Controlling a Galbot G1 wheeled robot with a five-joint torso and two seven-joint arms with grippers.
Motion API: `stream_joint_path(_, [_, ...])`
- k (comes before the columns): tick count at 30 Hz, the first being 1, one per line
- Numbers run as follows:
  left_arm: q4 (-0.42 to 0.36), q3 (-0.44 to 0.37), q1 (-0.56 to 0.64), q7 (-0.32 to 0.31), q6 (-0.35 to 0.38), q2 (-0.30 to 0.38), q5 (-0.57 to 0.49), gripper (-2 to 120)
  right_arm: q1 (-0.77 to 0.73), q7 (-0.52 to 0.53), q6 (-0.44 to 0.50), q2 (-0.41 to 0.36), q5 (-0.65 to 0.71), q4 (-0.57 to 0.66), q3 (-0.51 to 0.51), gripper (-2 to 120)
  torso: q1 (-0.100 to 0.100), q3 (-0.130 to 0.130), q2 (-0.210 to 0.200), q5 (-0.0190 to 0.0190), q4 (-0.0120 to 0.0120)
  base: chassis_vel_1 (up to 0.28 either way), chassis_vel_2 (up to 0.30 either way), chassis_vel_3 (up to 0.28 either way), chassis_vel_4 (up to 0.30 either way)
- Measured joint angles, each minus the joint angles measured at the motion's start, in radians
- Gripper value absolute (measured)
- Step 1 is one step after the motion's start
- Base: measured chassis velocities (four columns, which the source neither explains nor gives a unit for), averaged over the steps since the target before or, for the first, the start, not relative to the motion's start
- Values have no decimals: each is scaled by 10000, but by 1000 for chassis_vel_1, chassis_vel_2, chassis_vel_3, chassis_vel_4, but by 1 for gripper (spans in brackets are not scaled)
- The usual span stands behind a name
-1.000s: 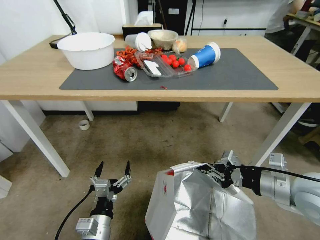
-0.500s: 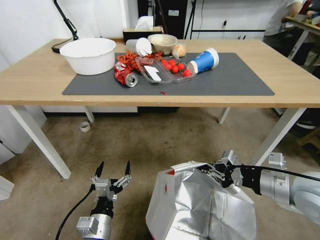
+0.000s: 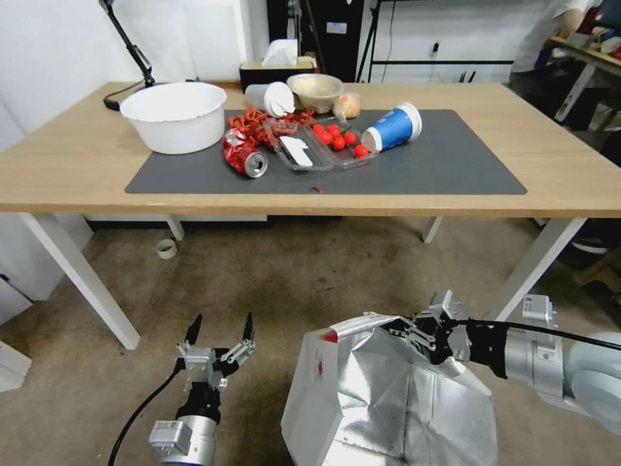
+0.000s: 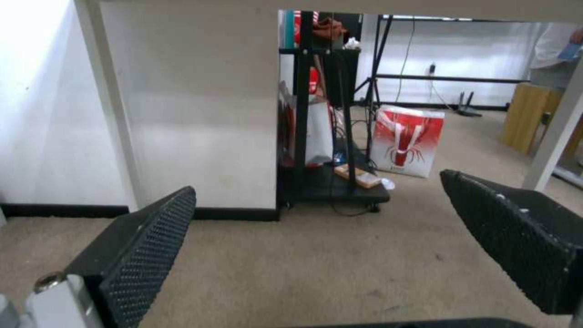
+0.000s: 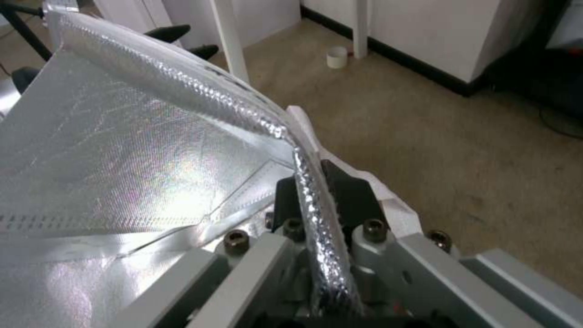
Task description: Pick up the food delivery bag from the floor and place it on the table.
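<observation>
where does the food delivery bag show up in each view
Head view: the food delivery bag sits bottom centre-right, its rim pinched by the right end effector.
Left wrist view: it is not in this picture.
Right wrist view: its foil lining spreads from the upper corner down to the end effector clamped on the rim.
Shared landmark: the small white ring on the floor.

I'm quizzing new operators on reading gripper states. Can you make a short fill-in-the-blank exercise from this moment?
1. The right gripper is shut on the foil-lined rim of the ____.
2. The left gripper hangs above the floor with its fingers ____.
3. On the table, the blue cup lies on its ____.

Missing words: food delivery bag; open; side.
</observation>
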Motion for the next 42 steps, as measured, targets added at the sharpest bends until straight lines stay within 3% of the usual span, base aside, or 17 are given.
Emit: stream_joint_path(42, [-150, -5, 64, -6, 41, -44, 38, 100, -121, -27, -75, -124, 71, 162, 107, 0, 662, 1077, 1739, -1, -2, 0, 0, 0, 0])
